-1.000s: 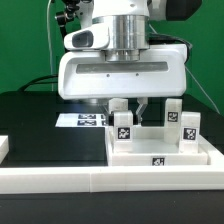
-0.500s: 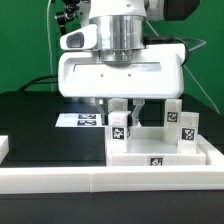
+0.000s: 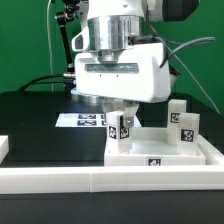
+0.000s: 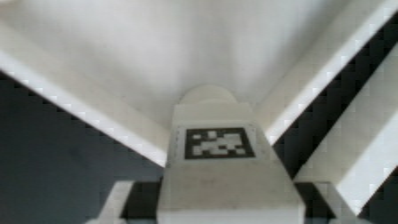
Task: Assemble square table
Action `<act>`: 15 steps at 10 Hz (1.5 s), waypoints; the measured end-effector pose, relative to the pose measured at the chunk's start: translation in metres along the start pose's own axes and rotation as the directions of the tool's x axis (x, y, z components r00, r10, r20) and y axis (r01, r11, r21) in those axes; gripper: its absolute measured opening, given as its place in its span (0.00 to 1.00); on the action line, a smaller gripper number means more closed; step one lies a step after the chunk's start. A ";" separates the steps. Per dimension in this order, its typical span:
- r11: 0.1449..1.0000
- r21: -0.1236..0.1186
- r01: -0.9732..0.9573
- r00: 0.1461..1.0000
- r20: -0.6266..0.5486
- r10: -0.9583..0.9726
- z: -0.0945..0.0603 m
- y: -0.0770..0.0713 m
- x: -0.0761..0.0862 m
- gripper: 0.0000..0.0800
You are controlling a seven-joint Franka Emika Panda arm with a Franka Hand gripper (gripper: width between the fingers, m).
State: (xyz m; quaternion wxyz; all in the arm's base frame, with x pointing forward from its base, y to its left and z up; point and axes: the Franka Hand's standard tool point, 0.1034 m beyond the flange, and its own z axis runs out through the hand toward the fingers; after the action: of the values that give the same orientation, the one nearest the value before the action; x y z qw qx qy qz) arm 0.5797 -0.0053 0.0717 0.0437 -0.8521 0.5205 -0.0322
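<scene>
Square white plastic tabletop slab with a raised rim (image 3: 160, 152) lies flat in the lower right of the exterior view, black-and-white tag on its front edge. Short white blocky tagged leg (image 3: 121, 131) stands upright at its near-left corner. Two more white tagged legs stand at the far side: one at far right (image 3: 187, 128), one behind it (image 3: 174, 112).

Change over the last second: the gripper (image 3: 122, 110) head has rotated about its vertical axis, from square-on to turned at an angle. The leg under it stays on the same spot. Judgement: the leg is being screwed into the slab, so this step is mid-way, not finished.

Fingers are mostly hidden behind the leg and under the white hand body; they look closed around the top of the leg, but contact is not clearly seen. White flat marker board (image 3: 82, 120) lies on the black table behind, partly blocked by the arm.

Wrist view: leg (image 4: 221, 140) fills the centre, tag facing the camera, blurred. Gripper fingers (image 4: 151, 205) flank it at both sides, apparently clamping it. Slab rim and dark table streak behind, smeared. Leg's base and its joint with the slab are not visible, so seating depth is unknown.
</scene>
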 end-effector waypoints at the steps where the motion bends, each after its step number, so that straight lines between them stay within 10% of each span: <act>1: 0.999 -0.002 -0.046 0.999 0.001 0.046 0.000 0.000 -0.001 0.36; 9: 0.837 -0.013 -0.547 0.837 0.018 0.547 0.001 0.001 -0.004 0.38; 10: 0.857 -0.013 -0.514 0.857 0.018 0.515 0.001 0.001 -0.004 0.65; 15: 0.976 0.019 -0.216 0.976 0.002 0.216 0.002 -0.004 -0.006 0.81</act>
State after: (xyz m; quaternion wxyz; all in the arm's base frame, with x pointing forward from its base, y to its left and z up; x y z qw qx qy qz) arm 0.5803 0.0018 0.0696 0.0550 -0.7899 0.6098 -0.0326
